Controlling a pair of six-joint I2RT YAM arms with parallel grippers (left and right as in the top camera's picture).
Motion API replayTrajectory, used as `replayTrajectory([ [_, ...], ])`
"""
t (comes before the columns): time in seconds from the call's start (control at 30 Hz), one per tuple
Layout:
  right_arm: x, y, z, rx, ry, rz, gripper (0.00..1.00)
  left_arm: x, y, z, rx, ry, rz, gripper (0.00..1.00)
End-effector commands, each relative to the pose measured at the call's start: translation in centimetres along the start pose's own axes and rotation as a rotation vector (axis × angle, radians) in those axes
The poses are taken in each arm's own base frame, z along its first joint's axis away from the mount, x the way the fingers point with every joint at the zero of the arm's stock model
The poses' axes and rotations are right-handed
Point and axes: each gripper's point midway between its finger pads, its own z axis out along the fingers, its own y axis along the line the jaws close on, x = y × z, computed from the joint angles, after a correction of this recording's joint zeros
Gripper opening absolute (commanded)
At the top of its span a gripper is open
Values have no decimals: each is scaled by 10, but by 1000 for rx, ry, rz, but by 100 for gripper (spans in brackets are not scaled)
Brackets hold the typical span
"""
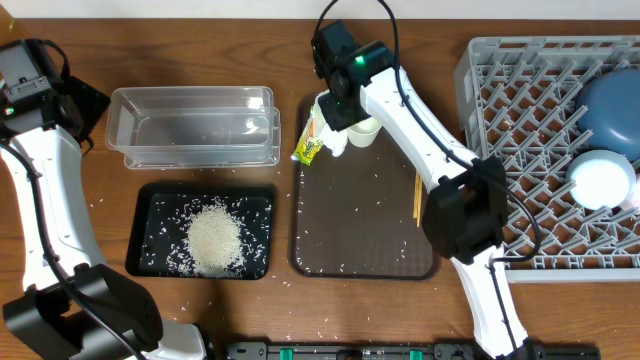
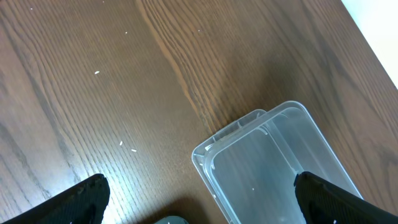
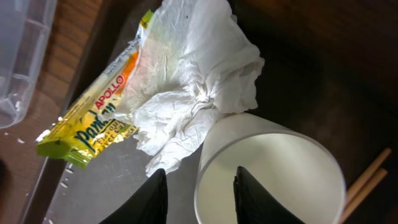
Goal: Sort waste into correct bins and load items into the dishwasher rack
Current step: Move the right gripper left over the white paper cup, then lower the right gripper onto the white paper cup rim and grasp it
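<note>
A white cup [image 1: 362,131] [image 3: 273,168] stands at the back of the brown serving tray [image 1: 365,220]. My right gripper [image 1: 345,118] [image 3: 201,171] straddles its rim, one finger inside and one outside, with a gap on each side of the wall. A crumpled white tissue [image 3: 193,74] and a yellow-green wrapper [image 1: 310,148] [image 3: 93,121] lie just left of the cup. Rice [image 1: 213,238] is piled in the black tray [image 1: 150,200]. The clear tub [image 1: 195,125] [image 2: 273,162] holds almost nothing. My left gripper [image 1: 85,102] [image 2: 199,193] hangs wide open by the tub's left end.
The grey dishwasher rack [image 1: 540,130] at the right holds a deep-blue plate [image 1: 615,105] and a light-blue bowl [image 1: 603,180]. Wooden chopsticks [image 1: 417,198] lie on the serving tray's right side. Loose rice grains dot the table round the black tray.
</note>
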Motion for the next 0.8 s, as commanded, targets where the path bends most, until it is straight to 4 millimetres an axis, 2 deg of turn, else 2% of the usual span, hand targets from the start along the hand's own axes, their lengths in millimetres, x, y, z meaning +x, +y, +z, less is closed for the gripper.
replayTrajectory([
  [0.0,7,7,13,-2,30,15,31,-2,1,-5,1,-11,-8,98],
  [0.27,9,7,14,-2,34,33,17,-2,1,-5,1,-11,-8,98],
  [0.57,15,6,19,1,57,36,16,-2,1,-5,1,-11,-8,98],
  [0.77,23,9,25,4,80,51,9,-2,1,-5,1,-11,-8,98],
])
